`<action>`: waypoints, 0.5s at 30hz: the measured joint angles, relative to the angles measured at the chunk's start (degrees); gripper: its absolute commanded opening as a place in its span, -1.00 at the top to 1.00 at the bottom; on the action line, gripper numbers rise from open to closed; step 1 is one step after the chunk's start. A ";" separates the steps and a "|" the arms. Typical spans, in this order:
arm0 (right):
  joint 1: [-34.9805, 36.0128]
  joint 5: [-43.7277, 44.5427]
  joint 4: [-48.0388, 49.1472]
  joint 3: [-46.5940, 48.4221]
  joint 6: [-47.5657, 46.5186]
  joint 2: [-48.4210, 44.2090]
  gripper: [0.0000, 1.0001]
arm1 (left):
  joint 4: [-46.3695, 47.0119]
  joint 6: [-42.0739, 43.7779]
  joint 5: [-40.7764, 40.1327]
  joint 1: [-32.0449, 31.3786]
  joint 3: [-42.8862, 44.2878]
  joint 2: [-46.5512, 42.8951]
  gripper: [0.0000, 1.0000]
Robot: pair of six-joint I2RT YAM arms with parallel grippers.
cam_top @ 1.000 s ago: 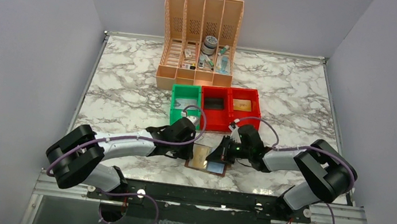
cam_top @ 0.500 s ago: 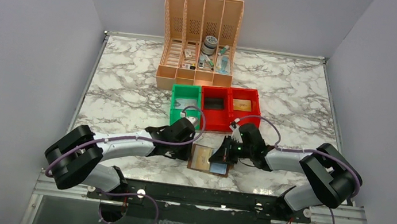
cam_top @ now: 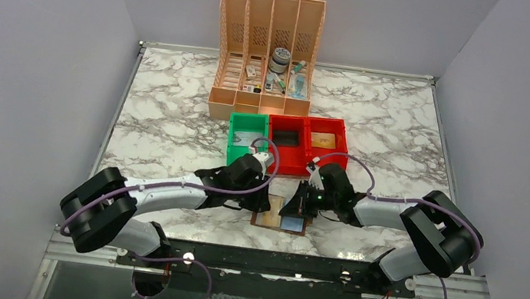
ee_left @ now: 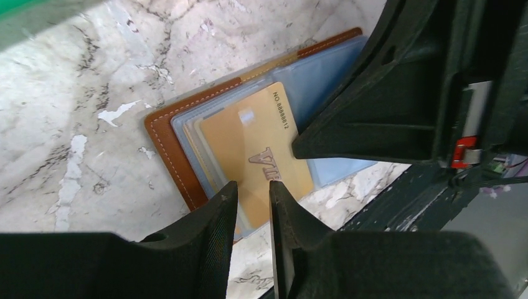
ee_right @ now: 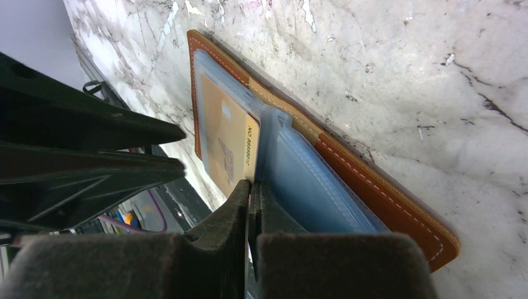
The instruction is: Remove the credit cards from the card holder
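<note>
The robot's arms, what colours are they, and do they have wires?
Both arms, left arm and right arm, are silvery-white tubes with chunky black joints. A purple cable loops along each. The left gripper and right gripper have black, finely textured fingers; a small green light glows by the right one.

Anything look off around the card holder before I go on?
Nothing is damaged or spilled. The gold card seems partly slid out of its clear sleeve in the open card holder. The left gripper is slightly open over it, and the shut right gripper is at the sleeve.
</note>
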 measured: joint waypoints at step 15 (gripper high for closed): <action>-2.89 -2.58 0.00 -0.92 0.26 -0.22 0.98 | 0.37 -0.52 -0.76 -0.57 0.66 5.68 0.77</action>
